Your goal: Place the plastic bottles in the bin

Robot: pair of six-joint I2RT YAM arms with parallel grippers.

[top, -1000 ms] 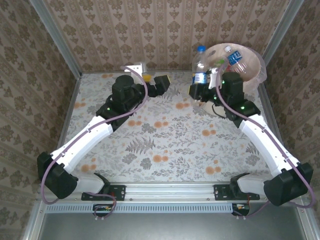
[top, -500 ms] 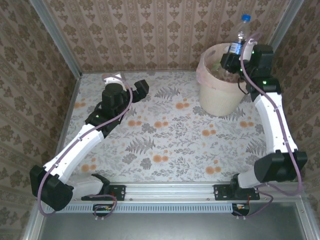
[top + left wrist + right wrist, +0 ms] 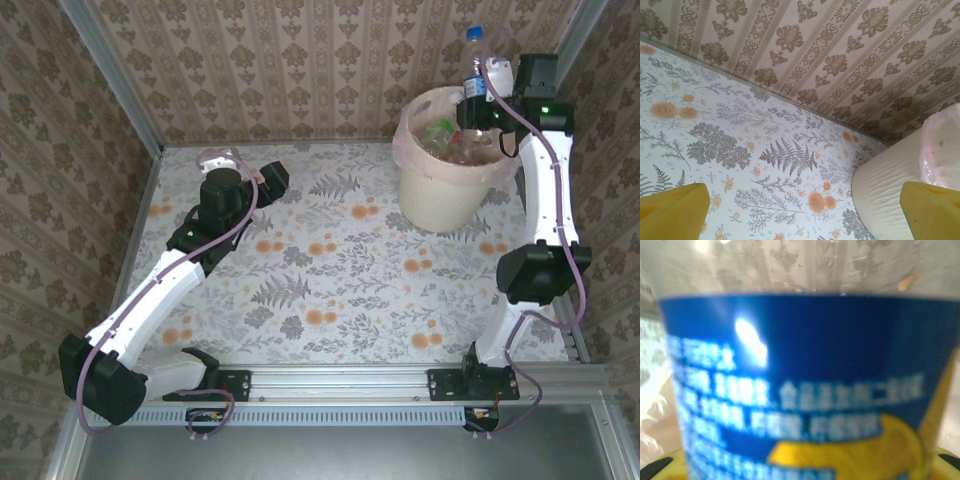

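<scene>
My right gripper [image 3: 473, 106] is shut on a clear plastic bottle [image 3: 474, 72] with a blue label and blue cap. It holds the bottle upright above the far right rim of the bin [image 3: 438, 195]. In the right wrist view the bottle's blue and yellow label [image 3: 805, 380] sits close and blurred between the jaws. Several other plastic bottles [image 3: 446, 137] lie inside the bin. My left gripper [image 3: 277, 176] hovers open over the far left of the table, its yellow fingers [image 3: 672, 210] wide apart with nothing between them. The bin's cream wall [image 3: 885, 185] stands off to its right.
The bin's thin pinkish bag [image 3: 942, 150] folds over the rim. Patterned walls close the table in at the back and on both sides. The floral table top [image 3: 330, 260] stretches between the two arms. The bin stands in the back right corner.
My right arm has swung the blue-labelled bottle across from over the bin's left side to above its far rim. The left arm has drawn back a little to the left, still open.
</scene>
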